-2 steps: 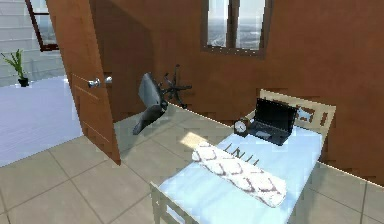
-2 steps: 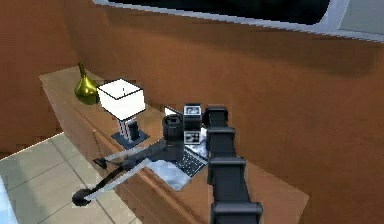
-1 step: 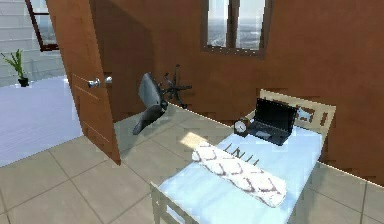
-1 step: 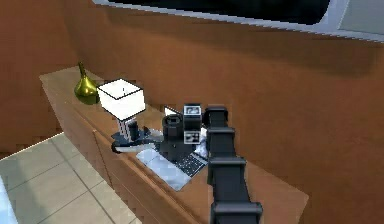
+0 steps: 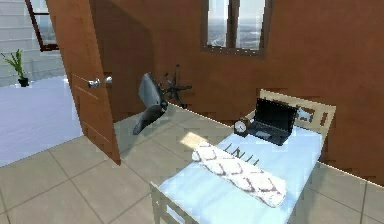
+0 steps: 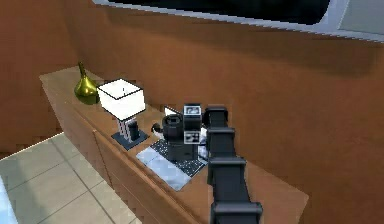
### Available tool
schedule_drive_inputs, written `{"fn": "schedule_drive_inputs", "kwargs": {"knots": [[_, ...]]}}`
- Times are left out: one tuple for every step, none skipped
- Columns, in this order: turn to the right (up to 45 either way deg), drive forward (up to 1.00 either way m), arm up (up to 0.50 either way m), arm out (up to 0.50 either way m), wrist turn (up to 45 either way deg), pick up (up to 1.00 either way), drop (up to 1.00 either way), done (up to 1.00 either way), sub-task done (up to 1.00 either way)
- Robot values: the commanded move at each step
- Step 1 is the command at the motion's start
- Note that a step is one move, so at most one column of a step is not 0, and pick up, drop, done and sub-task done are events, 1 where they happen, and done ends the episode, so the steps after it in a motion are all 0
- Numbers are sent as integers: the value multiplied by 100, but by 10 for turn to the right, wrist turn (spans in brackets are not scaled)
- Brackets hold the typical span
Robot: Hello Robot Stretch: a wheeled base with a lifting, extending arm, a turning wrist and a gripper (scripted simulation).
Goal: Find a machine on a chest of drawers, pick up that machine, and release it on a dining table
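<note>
A long wooden chest of drawers (image 6: 120,170) runs along the brown wall in the arm side view. On it an open grey laptop with a dark keyboard stands. The dark arm (image 6: 228,175) rises from the bottom edge and ends at the white marker squares (image 6: 191,110). The gripper (image 6: 172,127) sits right over the laptop. I cannot tell whether it touches the laptop or holds anything.
A white-shaded lamp (image 6: 122,100) and a yellow vase (image 6: 86,88) stand on the chest, left of the gripper. The forward view has an open wooden door (image 5: 85,75), a tipped office chair (image 5: 155,100), and a bed (image 5: 250,165) carrying a laptop (image 5: 272,118). Tiled floor lies between them.
</note>
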Motion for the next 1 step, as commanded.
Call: {"fn": "schedule_drive_inputs", "kwargs": {"knots": [[0, 0, -30, 0, 0, 0, 0, 0, 0]]}}
